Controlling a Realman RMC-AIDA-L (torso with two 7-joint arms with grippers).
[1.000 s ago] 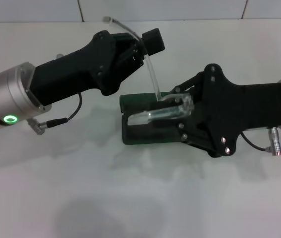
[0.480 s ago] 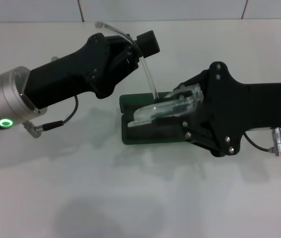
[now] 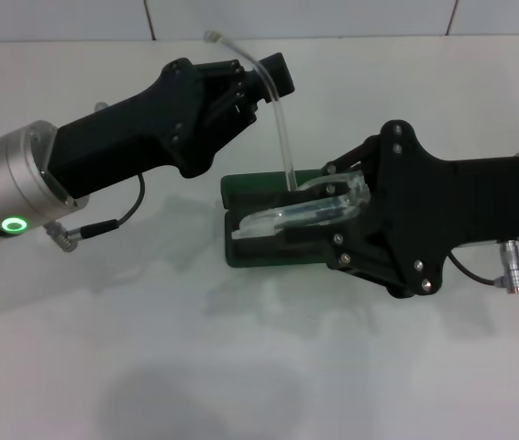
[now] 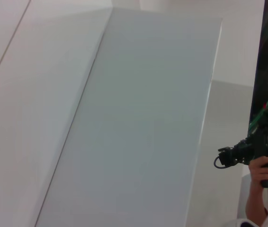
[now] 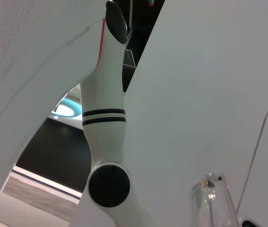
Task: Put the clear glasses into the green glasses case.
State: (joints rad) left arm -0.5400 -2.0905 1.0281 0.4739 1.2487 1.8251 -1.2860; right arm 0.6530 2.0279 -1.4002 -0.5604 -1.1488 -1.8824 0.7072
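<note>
The green glasses case point(image 3: 264, 249) lies open on the white table point(image 3: 241, 367) in the head view, its lid point(image 3: 255, 187) folded back. The clear glasses point(image 3: 301, 210) hang high over the case's dark interior, front lying nearly flat. My right gripper point(image 3: 344, 203) comes in from the right and is shut on the front's right end. One long arm of the glasses rises up, and my left gripper point(image 3: 259, 84), above and left of the case, is shut on that arm near its curved tip. A clear piece of the glasses point(image 5: 210, 201) shows in the right wrist view.
A tiled wall runs behind the table's far edge. The left wrist view shows pale wall panels and a person holding a camera point(image 4: 262, 158). A white robot limb point(image 5: 104, 118) fills part of the right wrist view.
The glasses front was tilted up half a second ago and now lies lower and flatter over the case. The left gripper shifted a little left.
</note>
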